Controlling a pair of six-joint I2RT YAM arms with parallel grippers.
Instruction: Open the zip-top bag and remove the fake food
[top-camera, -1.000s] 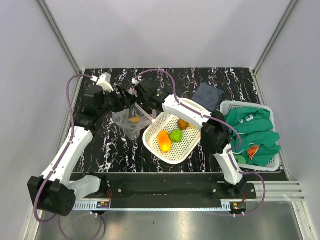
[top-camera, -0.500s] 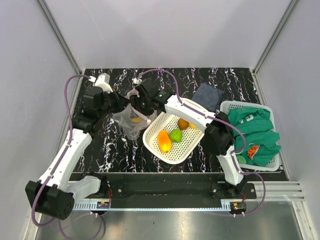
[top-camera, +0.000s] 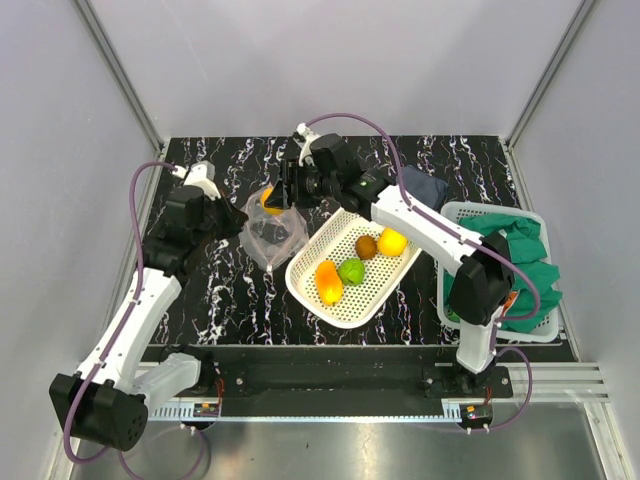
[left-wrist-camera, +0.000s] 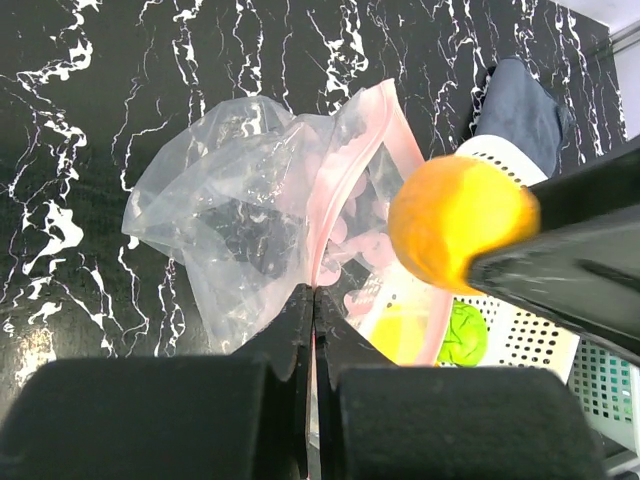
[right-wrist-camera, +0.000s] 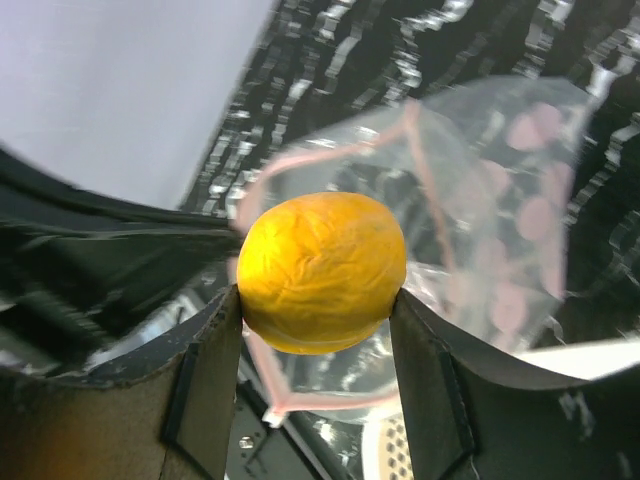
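The clear zip-top bag (top-camera: 272, 238) hangs open above the black marble table, its pinkish zip strip (left-wrist-camera: 322, 215) gaping. My left gripper (left-wrist-camera: 313, 292) is shut on the near edge of that strip; from above it (top-camera: 243, 222) meets the bag's left side. My right gripper (right-wrist-camera: 318, 300) is shut on a round orange fake fruit (right-wrist-camera: 322, 270), held just above the bag's mouth (top-camera: 270, 200). More fake food sits in the white mesh basket (top-camera: 345, 320): an orange piece (top-camera: 327, 282), a green one (top-camera: 350, 270), a yellow one (top-camera: 392, 240).
A second white basket (top-camera: 452, 212) at the right holds green clothing (top-camera: 510, 262). A dark blue folded cloth (top-camera: 428, 188) lies behind the right arm. The mesh basket sits tilted right beside the bag.
My left gripper has shut on the bag's zip edge. The right gripper has drawn the orange fruit up out of the bag and toward the back.
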